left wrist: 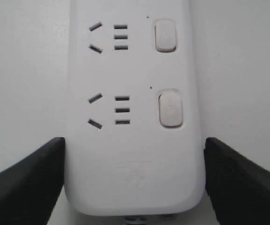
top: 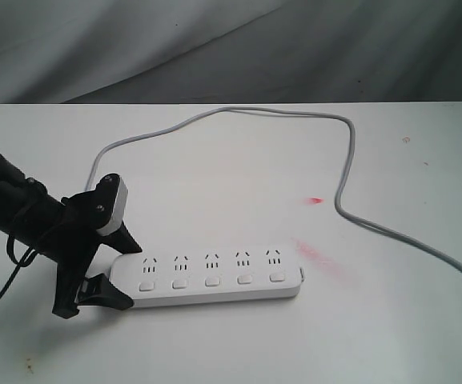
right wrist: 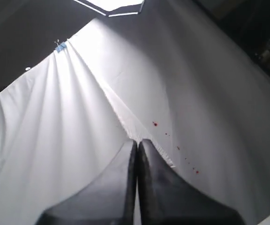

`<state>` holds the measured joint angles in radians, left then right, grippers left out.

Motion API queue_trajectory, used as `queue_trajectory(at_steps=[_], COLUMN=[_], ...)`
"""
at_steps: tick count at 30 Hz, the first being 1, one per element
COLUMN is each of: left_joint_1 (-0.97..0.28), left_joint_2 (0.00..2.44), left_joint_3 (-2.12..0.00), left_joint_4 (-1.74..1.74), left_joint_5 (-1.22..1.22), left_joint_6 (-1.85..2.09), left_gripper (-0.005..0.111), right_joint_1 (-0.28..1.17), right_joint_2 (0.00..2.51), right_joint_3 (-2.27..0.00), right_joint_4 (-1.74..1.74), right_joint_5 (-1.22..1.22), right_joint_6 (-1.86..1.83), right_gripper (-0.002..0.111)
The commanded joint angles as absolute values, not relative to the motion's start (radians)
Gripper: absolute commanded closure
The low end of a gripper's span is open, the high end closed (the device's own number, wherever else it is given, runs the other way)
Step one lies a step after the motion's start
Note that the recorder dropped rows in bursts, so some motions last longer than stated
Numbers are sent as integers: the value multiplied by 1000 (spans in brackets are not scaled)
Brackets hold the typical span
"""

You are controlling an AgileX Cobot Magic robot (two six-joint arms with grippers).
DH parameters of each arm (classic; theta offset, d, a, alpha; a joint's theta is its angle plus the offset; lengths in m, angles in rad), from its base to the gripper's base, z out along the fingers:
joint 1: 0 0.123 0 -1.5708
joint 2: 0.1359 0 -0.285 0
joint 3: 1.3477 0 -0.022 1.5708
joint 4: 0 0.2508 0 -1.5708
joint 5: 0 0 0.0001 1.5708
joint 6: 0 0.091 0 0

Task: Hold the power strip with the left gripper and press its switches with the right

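The power strip [top: 214,276] lies flat on the white table [top: 231,344], lengthwise across the exterior view, outlets and switches [top: 212,281] facing up so all five buttons can be reached from above. The left tool [top: 126,274] straddles the strip's left end, the end the grey cord [top: 343,160] leaves from before looping round behind and off to the right. Its jaws stand wide, and in the left wrist view each finger [left wrist: 27,178] sits flush against a long edge of the strip with no gap showing, so it looks clamped across its width. That grip makes sense: taking the bar at the very end, beyond the last button, pins it against sliding while leaving the whole row of switches uncovered. The right tool [right wrist: 137,143] is out of the exterior view; its own camera shows the two fingers pressed together with nothing between them, pointing at the white cloth backdrop [right wrist: 55,117], well away from the strip. Closed fingers form a single blunt tip, suited to pushing a small button. By my reading the hold is set and no press has begun
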<state>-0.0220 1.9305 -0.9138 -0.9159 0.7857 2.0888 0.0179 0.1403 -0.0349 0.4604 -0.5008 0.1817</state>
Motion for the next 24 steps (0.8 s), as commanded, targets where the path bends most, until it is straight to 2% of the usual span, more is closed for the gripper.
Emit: queue_trajectory(at_steps=[1,7,13,19,24], left_joint_1=[-28,-28,-28,-28,-28], left_joint_2=[1931,1931,1931,1931,1931], left_joint_3=[-919,-919,-919,-919,-919], left_joint_4=[-925,-925,-925,-925,-925], left_joint_5=[792,789,789,789,789], left_joint_6=[2094,2094,2094,2094,2094], left_gripper=[64,64,64,64,64], right_joint_1=[11,11,11,11,11], right_joint_2=[144,301,587,874,1115], right_joint_3=[-114,-332,-614,-936,-1170], right_joint_4=[286,173,159,206,466], right_joint_5=[-355,-23,230,513,769], right_joint_6=[176,64,-34,-348,-755], right_gripper=[108,108,108,108,108])
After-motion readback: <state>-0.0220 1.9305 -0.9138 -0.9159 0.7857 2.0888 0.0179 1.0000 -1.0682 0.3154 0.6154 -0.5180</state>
